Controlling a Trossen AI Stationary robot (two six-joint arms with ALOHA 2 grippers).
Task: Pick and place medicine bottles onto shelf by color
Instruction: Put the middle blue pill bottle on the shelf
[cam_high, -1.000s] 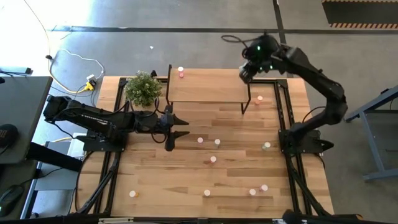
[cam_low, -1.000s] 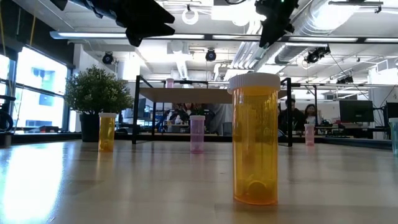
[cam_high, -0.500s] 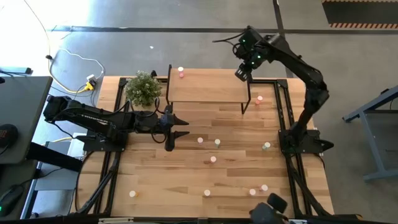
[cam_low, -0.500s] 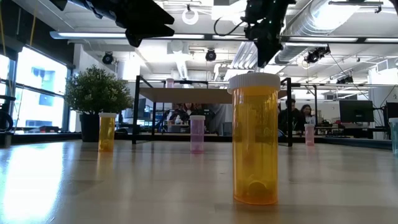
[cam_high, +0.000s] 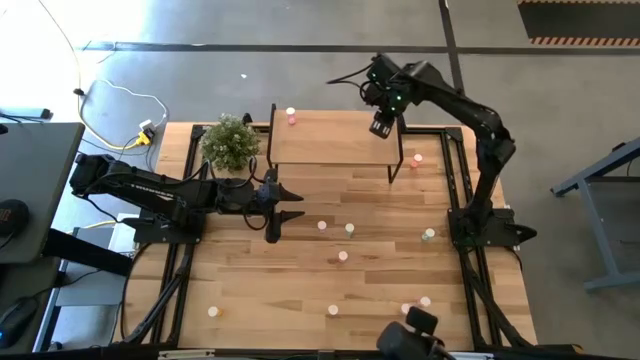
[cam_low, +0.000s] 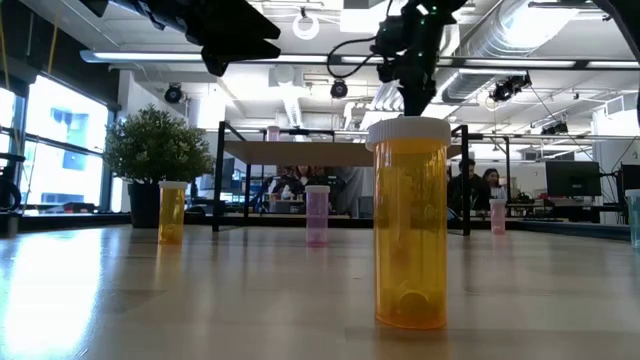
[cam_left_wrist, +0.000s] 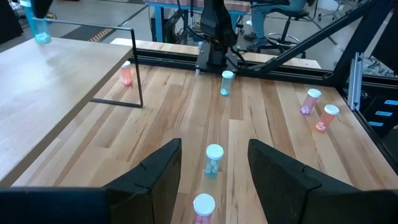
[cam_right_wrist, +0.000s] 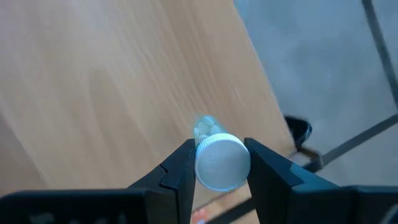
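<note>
No legible labels — right end effector (cam_right_wrist: 217, 165) grips white-capped, seemingly bluish bottle (cam_right_wrist: 221, 160).

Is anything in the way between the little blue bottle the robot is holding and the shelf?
Nothing visible. The right gripper holds the blue bottle above a bare part of the shelf, far from the pink bottle.

A green potted plant (cam_high: 230, 142) stands on the wood-plank surface (cam_high: 300, 280), near the left gripper and well apart from the right one. Beyond the surface edge, a yellow plug with white cable (cam_high: 146, 130) lies on the grey floor (cam_high: 250, 60). People (cam_low: 480, 186) sit in the room behind.
</note>
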